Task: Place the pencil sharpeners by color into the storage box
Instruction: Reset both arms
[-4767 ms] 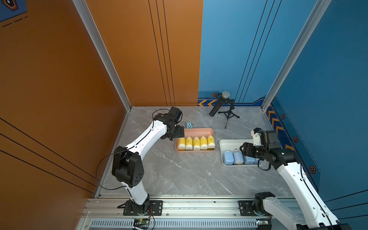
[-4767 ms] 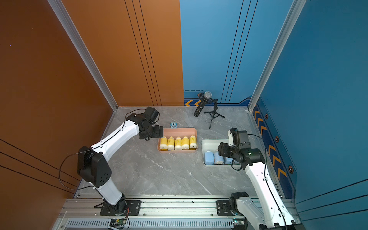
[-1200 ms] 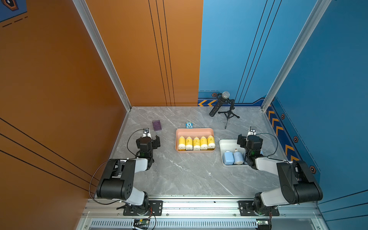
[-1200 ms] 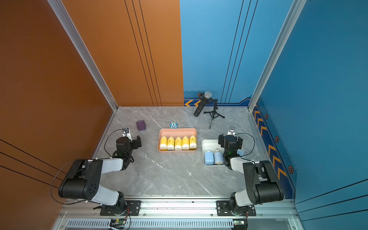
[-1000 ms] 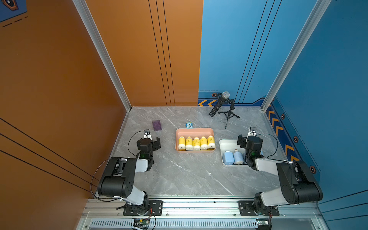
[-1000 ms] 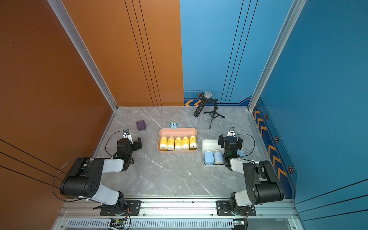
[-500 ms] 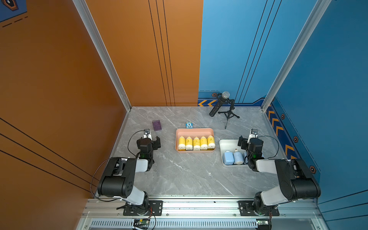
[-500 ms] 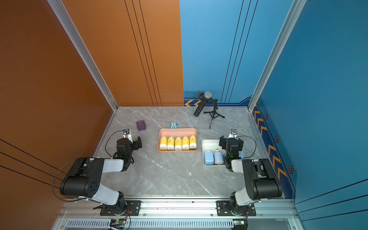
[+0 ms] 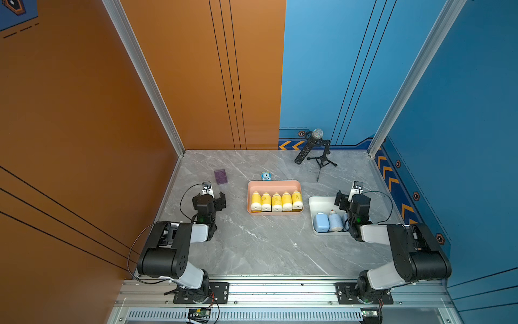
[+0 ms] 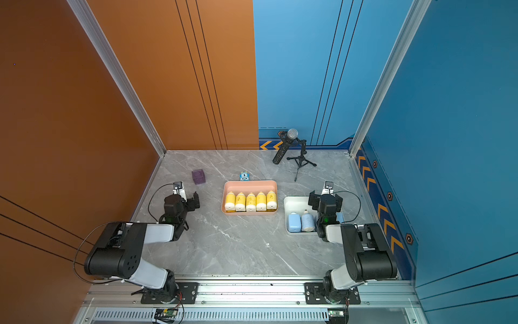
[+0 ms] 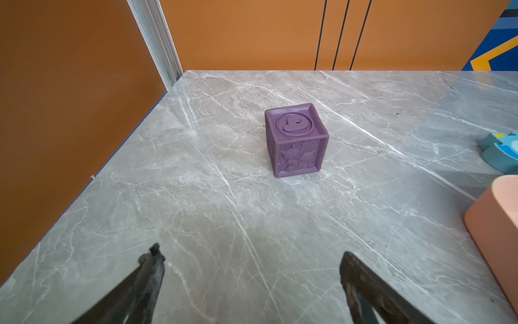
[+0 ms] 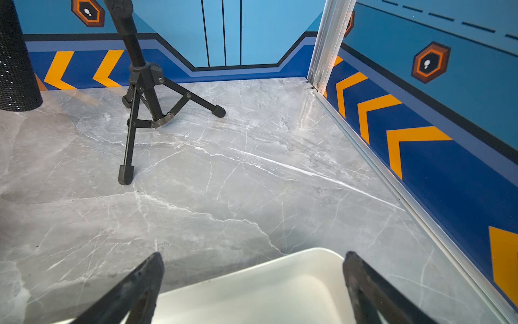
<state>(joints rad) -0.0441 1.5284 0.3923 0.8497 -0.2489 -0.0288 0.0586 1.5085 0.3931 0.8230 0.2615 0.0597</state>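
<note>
Left gripper (image 9: 215,196): jaws spread wide, nothing between them, over bare marble (image 9: 266,246), left of centre in both top views.
Right gripper (image 9: 349,197): jaws wide apart, empty, above the white tray's (image 9: 316,199) upper edge, right of centre.
Yellow sharpeners (image 9: 276,201): five in a row in the pink tray (image 9: 274,183), mid-frame.
Blue sharpeners (image 9: 328,223): white tray's lower part, some hidden by the right arm (image 9: 370,232).
Purple cube (image 9: 220,176): just above the left gripper in frame, apart.
</note>
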